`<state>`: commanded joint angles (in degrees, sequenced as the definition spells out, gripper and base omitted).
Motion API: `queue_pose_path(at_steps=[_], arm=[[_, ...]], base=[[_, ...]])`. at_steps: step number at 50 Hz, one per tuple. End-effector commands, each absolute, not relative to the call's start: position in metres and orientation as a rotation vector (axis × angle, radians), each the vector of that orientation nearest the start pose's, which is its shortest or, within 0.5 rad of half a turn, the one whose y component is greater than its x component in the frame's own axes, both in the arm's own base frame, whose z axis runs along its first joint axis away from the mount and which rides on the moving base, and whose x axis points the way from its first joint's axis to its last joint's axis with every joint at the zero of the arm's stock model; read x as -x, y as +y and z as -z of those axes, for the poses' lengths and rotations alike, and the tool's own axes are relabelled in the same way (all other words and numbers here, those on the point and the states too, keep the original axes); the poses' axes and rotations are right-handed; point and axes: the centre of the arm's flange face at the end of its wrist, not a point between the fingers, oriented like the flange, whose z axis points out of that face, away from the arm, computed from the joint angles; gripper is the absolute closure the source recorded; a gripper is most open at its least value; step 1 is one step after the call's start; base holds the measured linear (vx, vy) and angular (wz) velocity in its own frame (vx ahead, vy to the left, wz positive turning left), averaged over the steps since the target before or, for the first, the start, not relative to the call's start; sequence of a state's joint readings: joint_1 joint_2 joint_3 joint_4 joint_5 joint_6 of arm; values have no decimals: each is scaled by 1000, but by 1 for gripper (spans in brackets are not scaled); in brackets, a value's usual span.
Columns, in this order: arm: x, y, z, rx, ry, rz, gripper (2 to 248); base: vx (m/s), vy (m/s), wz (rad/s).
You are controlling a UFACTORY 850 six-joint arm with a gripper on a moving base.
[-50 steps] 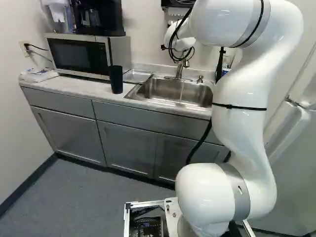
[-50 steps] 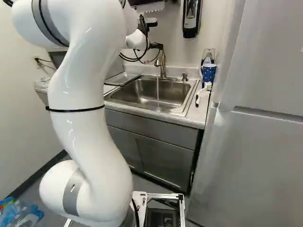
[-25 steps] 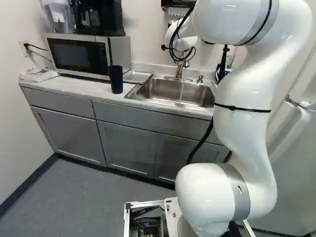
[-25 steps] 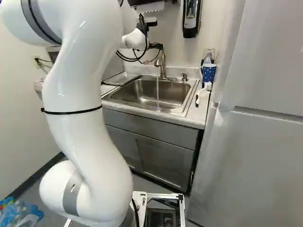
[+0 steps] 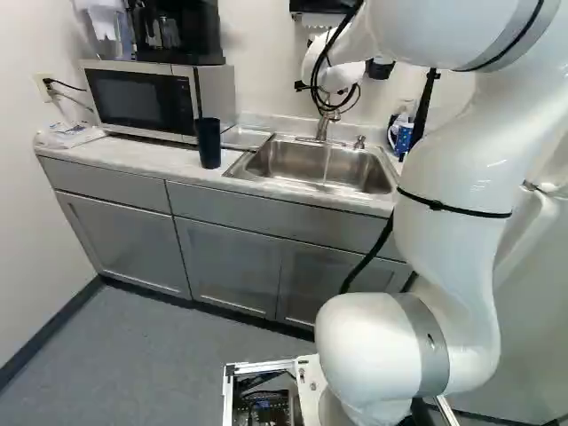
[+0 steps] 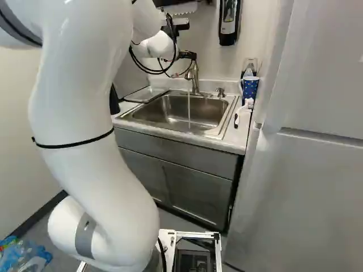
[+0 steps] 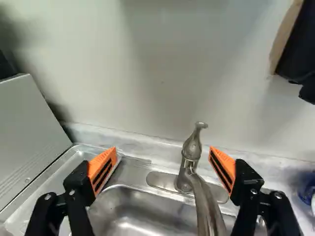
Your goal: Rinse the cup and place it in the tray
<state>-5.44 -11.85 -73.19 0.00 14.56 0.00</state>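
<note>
Fingers (image 7: 102, 168) spread wide, empty; faucet (image 7: 203, 196) ahead, likely lined up for its lever. Dark cup (image 5: 209, 144) upright on tabletop (image 5: 151, 160), upper left of left base view, presumably kept beside sink (image 5: 306, 164) for rinsing.

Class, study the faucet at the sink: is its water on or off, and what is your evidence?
On: a thin stream of water falls from the faucet into the sink.

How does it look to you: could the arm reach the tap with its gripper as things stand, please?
Probably yes: the gripper is open, the tap shows ahead between its fingers, and nothing visible blocks the way.
</note>
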Motion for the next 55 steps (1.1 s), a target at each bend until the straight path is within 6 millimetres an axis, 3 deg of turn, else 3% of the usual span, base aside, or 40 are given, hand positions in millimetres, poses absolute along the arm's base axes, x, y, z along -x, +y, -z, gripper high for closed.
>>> queue_pose_path(at_steps=[55], arm=[[-498, -80, -649, 2600, 207, 1915, 3]], base=[[0, 0, 0]])
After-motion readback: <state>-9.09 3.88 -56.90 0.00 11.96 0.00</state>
